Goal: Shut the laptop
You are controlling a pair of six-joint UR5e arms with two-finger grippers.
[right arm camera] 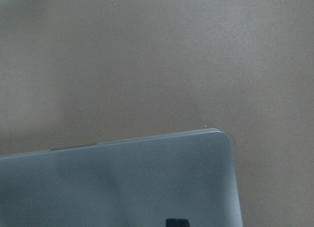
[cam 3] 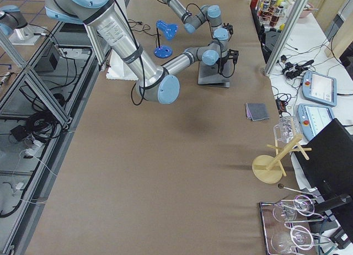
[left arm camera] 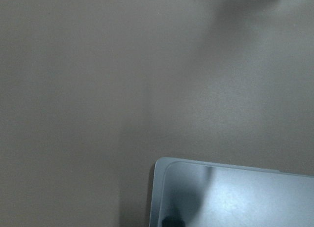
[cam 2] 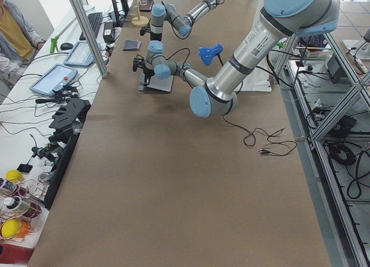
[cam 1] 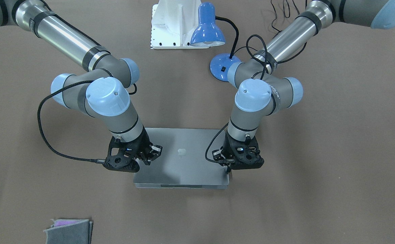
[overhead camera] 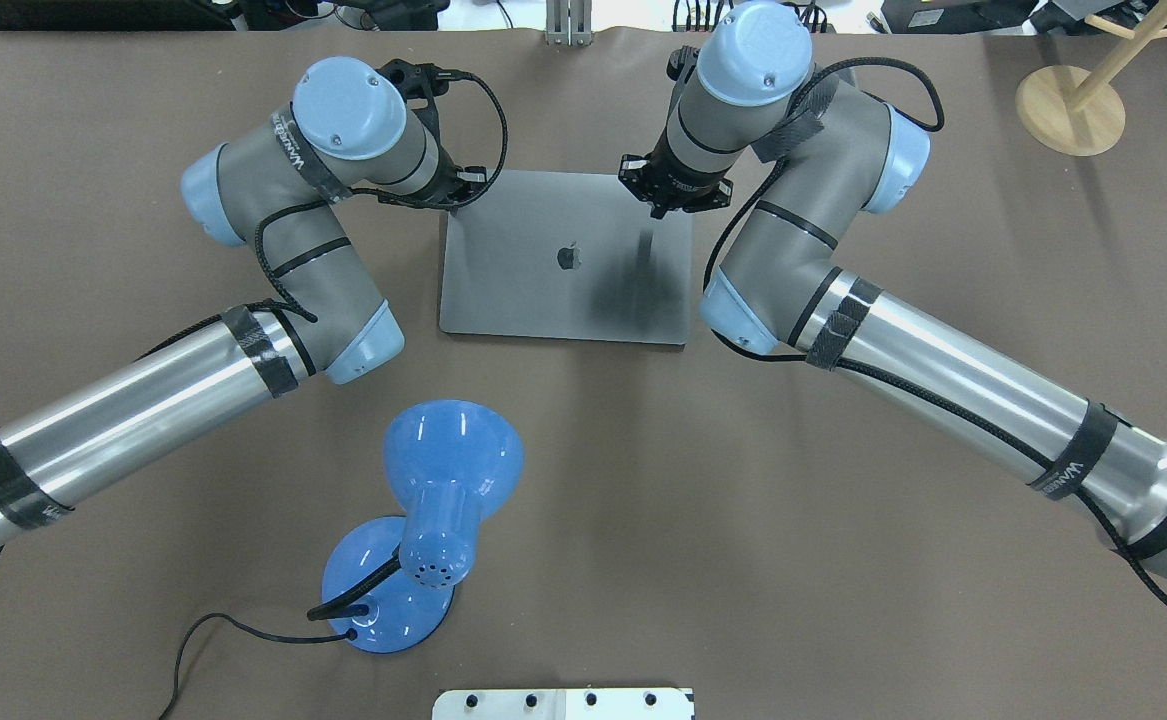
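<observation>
— Where does the slim space-grey metal laptop (overhead camera: pixel 543 290) sit?

— It lies flat on the brown table (overhead camera: pixel 583 480), midway between the two arms. The lid is still slightly open, and the dark apple logo (overhead camera: pixel 569 256) faces up.

— And the right gripper (overhead camera: pixel 657 208)?

— It points down over the lid near the corner on the robot's right, at the edge far from the robot. Its fingers are pressed together into one narrow tip. The right wrist view shows a single dark tip at the bottom edge, above the rounded lid corner. Whether the tip touches the metal cannot be told.

— The left gripper (cam 1: pixel 228 169)?

— It hangs at the other far corner, on the robot's left. From the front one thin black point shows over the lid, so the fingers read as clenched on nothing. The left wrist view shows one dark tip over that corner.

— Anything else on the table?

— A blue desk lamp (overhead camera: pixel 443 470) stands on the robot's side of the laptop, well apart from it. A small grey folded cloth (cam 1: pixel 69 230) lies on the operators' side, off to the robot's right.
</observation>
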